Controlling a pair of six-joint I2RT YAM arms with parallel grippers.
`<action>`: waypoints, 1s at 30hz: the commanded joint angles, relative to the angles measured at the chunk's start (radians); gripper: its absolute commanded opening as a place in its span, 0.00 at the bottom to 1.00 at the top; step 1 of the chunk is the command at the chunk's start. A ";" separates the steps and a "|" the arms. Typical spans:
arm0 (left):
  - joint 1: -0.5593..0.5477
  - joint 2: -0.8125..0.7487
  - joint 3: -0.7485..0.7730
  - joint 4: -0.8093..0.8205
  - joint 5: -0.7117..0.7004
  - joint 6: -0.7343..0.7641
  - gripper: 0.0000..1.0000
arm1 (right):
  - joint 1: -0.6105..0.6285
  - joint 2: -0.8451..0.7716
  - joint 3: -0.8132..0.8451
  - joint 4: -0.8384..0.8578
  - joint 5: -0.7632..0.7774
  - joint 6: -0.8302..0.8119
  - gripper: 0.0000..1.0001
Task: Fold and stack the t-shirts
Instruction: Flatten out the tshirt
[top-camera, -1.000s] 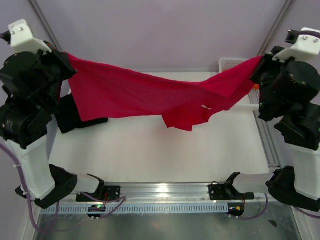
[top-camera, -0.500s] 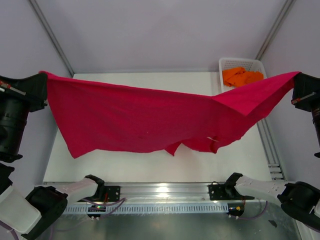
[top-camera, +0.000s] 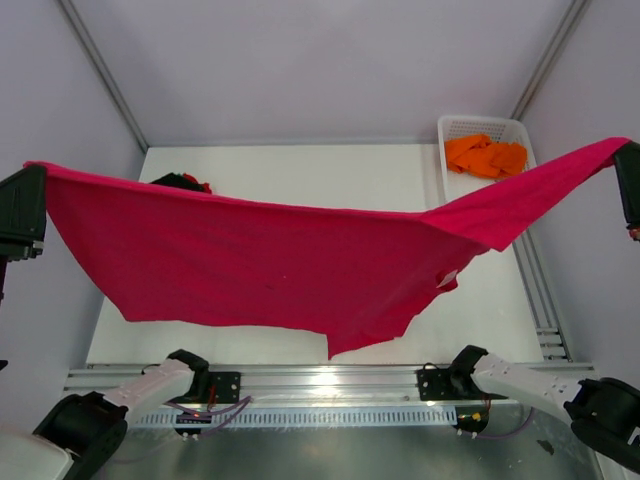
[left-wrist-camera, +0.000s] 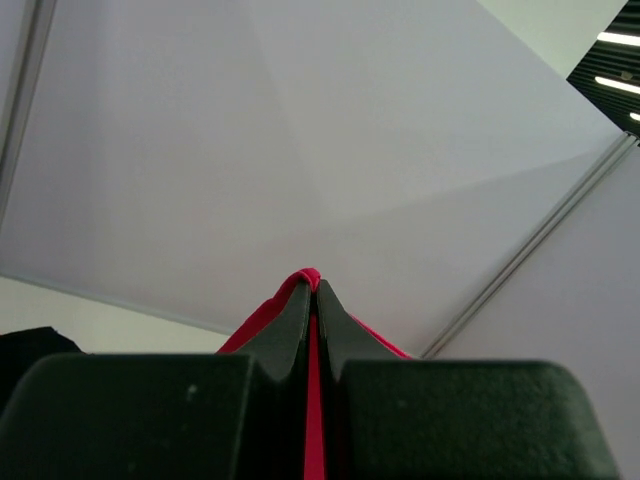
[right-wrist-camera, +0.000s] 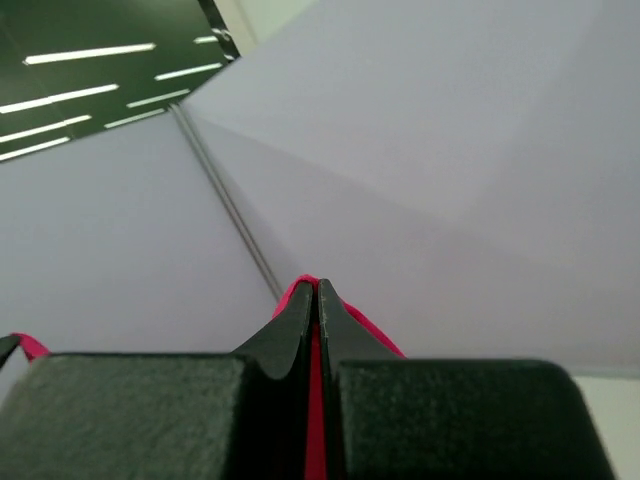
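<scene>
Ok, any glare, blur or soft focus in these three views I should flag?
Top external: evenly lit and sharp, the crimson t-shirt unblurred, one glare patch on the metal rail. Left wrist: the left claw looms dark and slightly soft in the foreground. Right wrist: same for the right claw, with bright ceiling strips upper left.

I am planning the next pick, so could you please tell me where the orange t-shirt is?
In the top external view the orange t-shirt lies in the white mesh basket at the far right corner of the table, beyond the hanging crimson t-shirt.
</scene>
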 joint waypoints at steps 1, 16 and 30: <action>0.003 -0.003 -0.033 0.099 0.002 -0.007 0.00 | -0.002 -0.019 -0.010 0.189 -0.101 0.025 0.03; 0.003 0.101 -0.327 0.163 -0.391 0.152 0.00 | -0.002 0.105 -0.205 0.149 0.252 -0.053 0.03; 0.082 0.644 -0.427 0.288 -0.364 0.125 0.00 | -0.197 0.372 -0.651 0.480 0.056 -0.082 0.03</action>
